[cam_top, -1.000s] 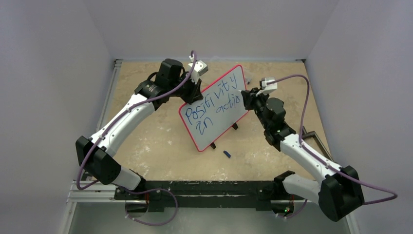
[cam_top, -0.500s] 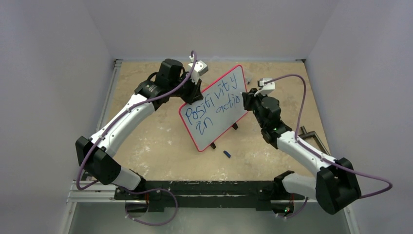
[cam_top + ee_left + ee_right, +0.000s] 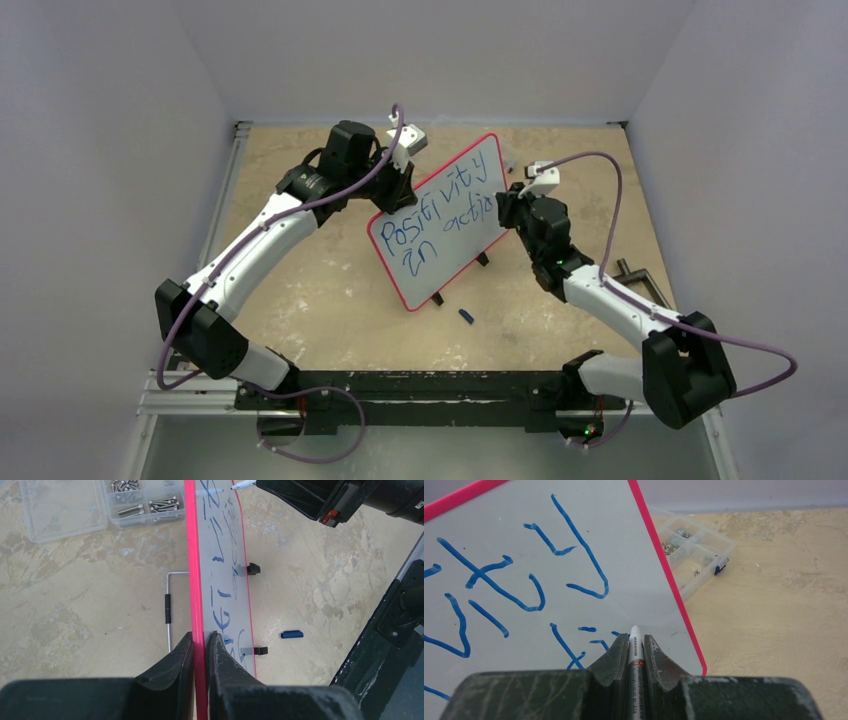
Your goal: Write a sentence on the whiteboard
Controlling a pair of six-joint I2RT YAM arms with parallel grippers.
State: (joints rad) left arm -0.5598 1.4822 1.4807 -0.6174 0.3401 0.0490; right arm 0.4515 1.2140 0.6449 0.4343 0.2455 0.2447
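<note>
The whiteboard (image 3: 478,165), red-framed, stands tilted on two black clip feet at mid-table, with blue writing in two lines reading "Positivity" and "in actio". My left gripper (image 3: 404,186) is shut on the board's upper-left edge, and its fingers (image 3: 201,638) pinch the red frame of the whiteboard (image 3: 222,565). My right gripper (image 3: 636,639) is shut on a white marker (image 3: 635,652), whose tip touches the whiteboard (image 3: 524,535) at the end of the lower line, near the right edge. From above, the right gripper (image 3: 503,205) sits at the board's right side.
A blue marker cap (image 3: 466,316) lies on the table in front of the board. Behind the board lies a clear compartment box of screws (image 3: 100,502), also seen as the box (image 3: 691,550). A bent metal rod (image 3: 168,607) lies behind the board. Walls close in on three sides.
The right arm's elbow and base link have swung leftward, and its gripper has shifted slightly at the board's right edge. The left arm and the board have not moved.
</note>
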